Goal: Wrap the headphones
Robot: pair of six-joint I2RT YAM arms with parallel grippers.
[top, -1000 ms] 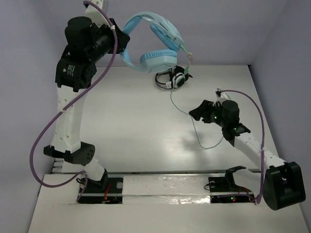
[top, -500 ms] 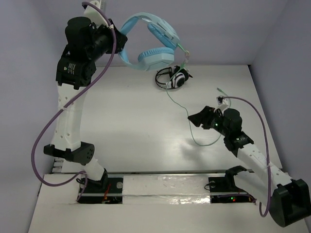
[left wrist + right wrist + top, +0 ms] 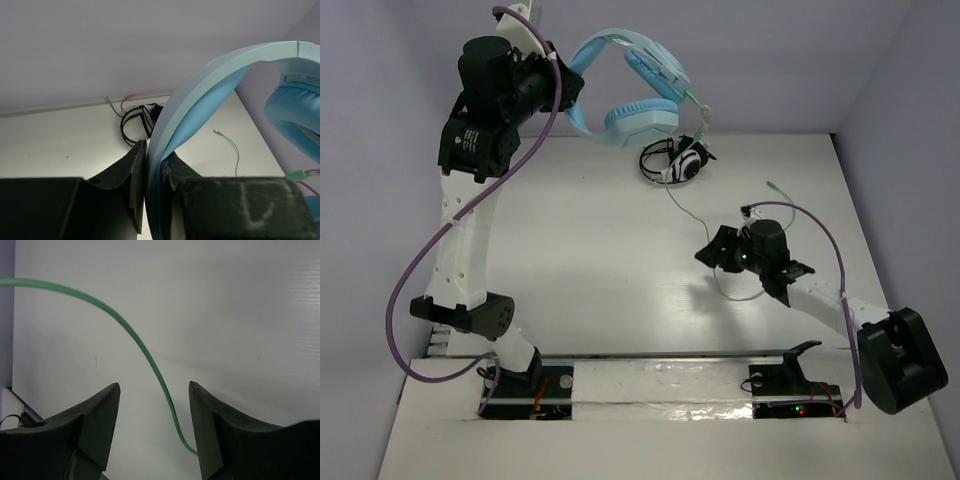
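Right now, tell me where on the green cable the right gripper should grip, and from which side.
Take the green cable on the curved stretch that runs between the right gripper's open fingers. Come down from above, one finger either side, and close across it: the strand is thin and slack, so a sideways pinch should hold.

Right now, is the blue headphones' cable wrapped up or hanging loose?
Loose. The green cable trails unwound from the raised light blue headphones down to the table, running between the right gripper's open fingers.
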